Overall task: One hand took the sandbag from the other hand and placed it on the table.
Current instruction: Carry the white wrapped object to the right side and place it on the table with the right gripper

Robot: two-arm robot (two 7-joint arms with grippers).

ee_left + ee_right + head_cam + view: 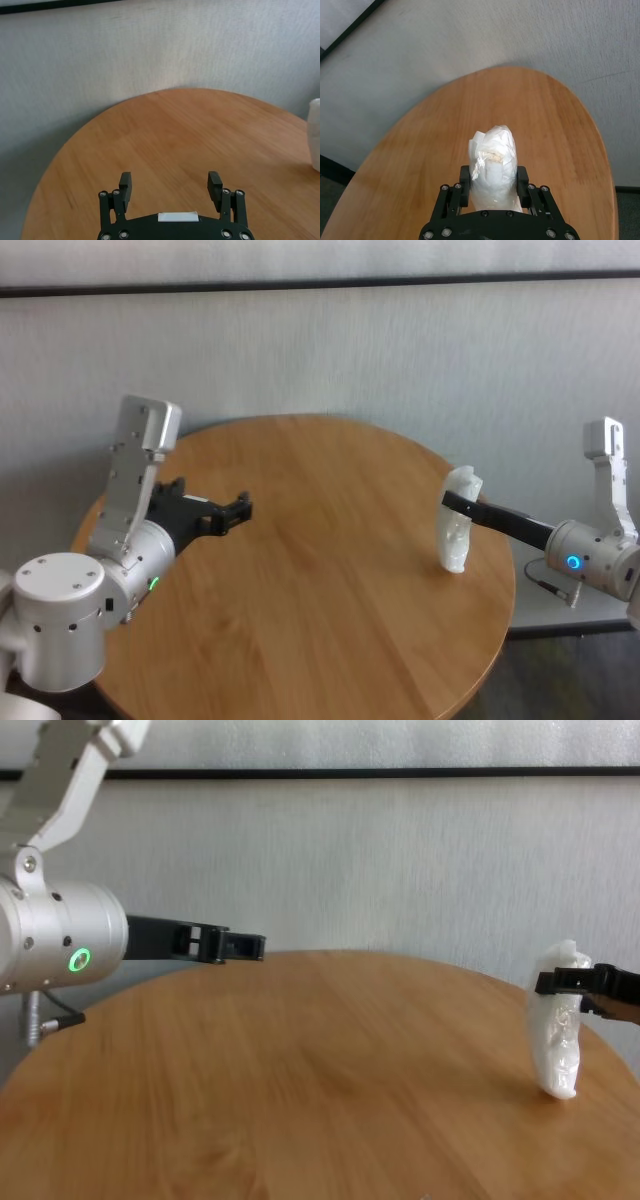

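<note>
The white lumpy sandbag (pixel 457 525) hangs upright in my right gripper (pixel 452 503), the one with the blue ring, over the right side of the round wood table (pixel 310 570). The gripper is shut on the bag's upper part; the lower end is at or just above the tabletop (pixel 556 1045). The right wrist view shows the bag (pixel 492 165) between the fingers (pixel 522 181). My left gripper (pixel 240 508), with the green ring, is open and empty over the table's left side (pixel 170 187). The bag's edge shows in the left wrist view (pixel 315 135).
A grey wall (pixel 330 350) stands close behind the table. The table's edge curves round on all sides, with dark floor (pixel 560 670) beyond it at the right.
</note>
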